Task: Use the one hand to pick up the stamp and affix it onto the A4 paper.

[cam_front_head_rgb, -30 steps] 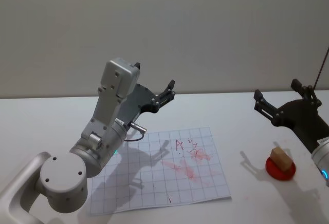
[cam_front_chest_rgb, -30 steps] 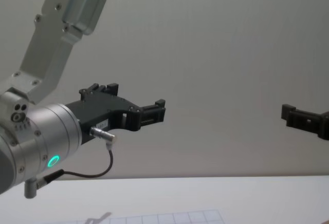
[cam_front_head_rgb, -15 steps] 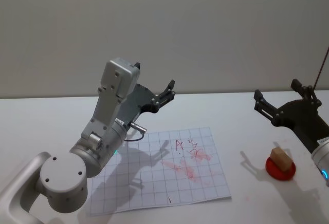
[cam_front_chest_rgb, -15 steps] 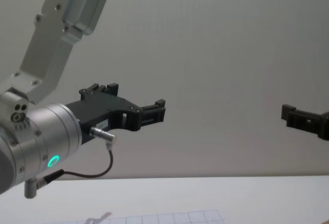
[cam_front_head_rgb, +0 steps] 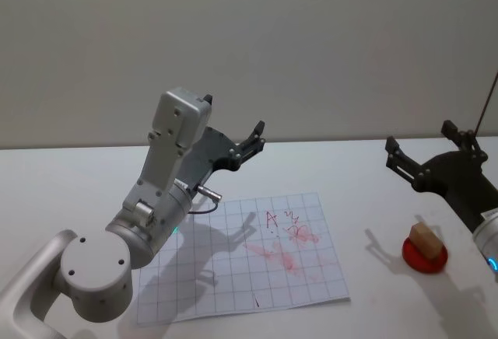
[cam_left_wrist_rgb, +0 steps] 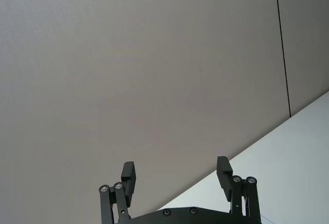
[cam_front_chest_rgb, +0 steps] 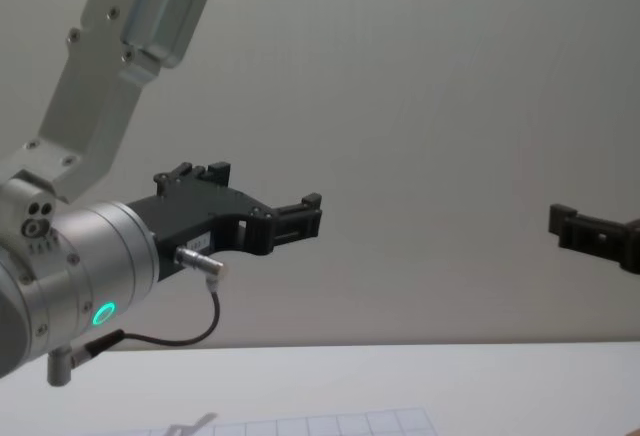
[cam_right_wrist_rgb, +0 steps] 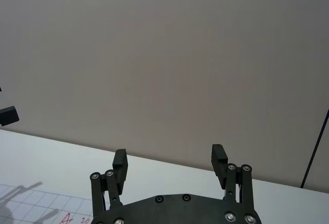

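Stamp [cam_front_head_rgb: 424, 237] sits ungrasped on red pad [cam_front_head_rgb: 438, 261]; right hand [cam_front_head_rgb: 419, 141], released, raised nearby, must drop onto it; left hand [cam_front_head_rgb: 254, 140] idles released, raised

Plain matte wall [cam_front_head_rgb: 311, 43], greyish-beige, taking up the whole back. Same flat tone all the way across, no texture to speak of. Below it a white table [cam_front_head_rgb: 70, 176], smooth top, with a straight join between the two. Over on the right, a thin dark line [cam_left_wrist_rgb: 281, 44] running down the wall to the table edge; cable or seam, can't tell. Soft, even lighting, with blurry grey shadows [cam_front_head_rgb: 379, 246] on the tabletop.
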